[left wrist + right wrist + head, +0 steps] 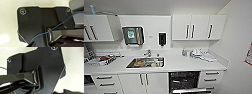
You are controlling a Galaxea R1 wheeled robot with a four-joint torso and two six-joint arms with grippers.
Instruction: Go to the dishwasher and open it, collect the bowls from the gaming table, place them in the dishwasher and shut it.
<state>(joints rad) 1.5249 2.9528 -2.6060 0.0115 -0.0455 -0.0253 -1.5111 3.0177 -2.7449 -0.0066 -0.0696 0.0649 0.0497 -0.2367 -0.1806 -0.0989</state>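
A white kitchen wall spans the head view. The wall cabinets run along the top of the frame, upper left to upper right, with dark bar handles. Below them the white counter crosses the middle of the frame from edge to edge. Under it, at lower right of centre, the dishwasher stands open: its dark cavity shows racks inside, and the steel door edge lies folded down at the very bottom of the frame. White drawers sit just to its right, cupboard doors to its left. The sink is set into the counter left of centre, with something brownish in it and a tap behind. A paper towel dispenser and a dark soap dispenser hang on the wall above. A dish rack sits at mid left, and small bottles and cloths at mid right. The door, by its look, is heavy, stiff and hinged at the bottom, and its steel is smooth; closing it likely calls for a lift under the front lip or the bar handle. No bowl can be made out here. Whether either gripper's jaws are released or clenched, I cannot tell.
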